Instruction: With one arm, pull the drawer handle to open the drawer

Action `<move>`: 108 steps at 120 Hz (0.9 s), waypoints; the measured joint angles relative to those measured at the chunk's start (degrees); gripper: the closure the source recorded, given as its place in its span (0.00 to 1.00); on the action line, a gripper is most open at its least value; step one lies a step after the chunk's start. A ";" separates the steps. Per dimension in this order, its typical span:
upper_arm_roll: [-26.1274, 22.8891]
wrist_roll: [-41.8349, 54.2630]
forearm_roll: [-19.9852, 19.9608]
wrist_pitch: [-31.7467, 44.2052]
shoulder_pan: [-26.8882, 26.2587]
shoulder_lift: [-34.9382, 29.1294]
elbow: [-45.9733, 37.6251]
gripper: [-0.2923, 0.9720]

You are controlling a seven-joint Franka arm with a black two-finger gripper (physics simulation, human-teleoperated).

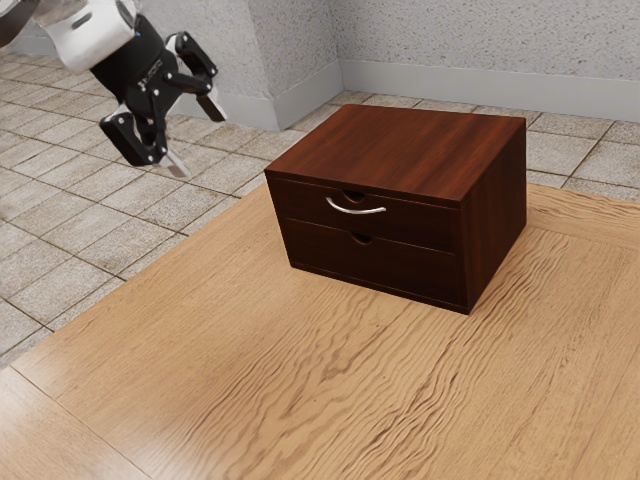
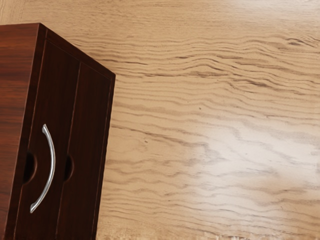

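A dark brown two-drawer cabinet (image 1: 400, 200) stands on the light wooden table (image 1: 330, 380). Its upper drawer (image 1: 365, 212) carries a curved silver handle (image 1: 355, 209) and sits flush with the cabinet front, as does the lower drawer (image 1: 370, 258). My black gripper (image 1: 195, 135) hangs open in the air at the exterior view's upper left, well apart from the cabinet and above the tiled floor. In the wrist view the cabinet front (image 2: 55, 150) shows with the silver handle (image 2: 46, 167) across the upper drawer.
Grey tiled floor (image 1: 90, 220) lies beyond the table's left edge in the exterior view. A grey wall with a pale skirting board (image 1: 480, 85) runs behind the cabinet. Bare table (image 2: 215, 130) spreads in front of the drawers.
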 joint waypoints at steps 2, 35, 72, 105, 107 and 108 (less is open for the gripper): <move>-0.03 0.03 0.17 -0.38 0.03 -0.11 -0.08 0.26; -0.84 0.21 2.37 -0.27 0.46 1.96 -2.46 0.24; -1.19 -1.61 4.28 17.77 -0.46 4.85 -14.29 0.42; 0.84 -2.75 6.38 27.73 -0.63 10.28 -14.29 0.52; 0.94 -2.80 6.44 28.23 -0.47 10.60 -14.22 0.53; 0.98 -2.82 6.46 28.48 -0.37 10.75 -14.19 0.53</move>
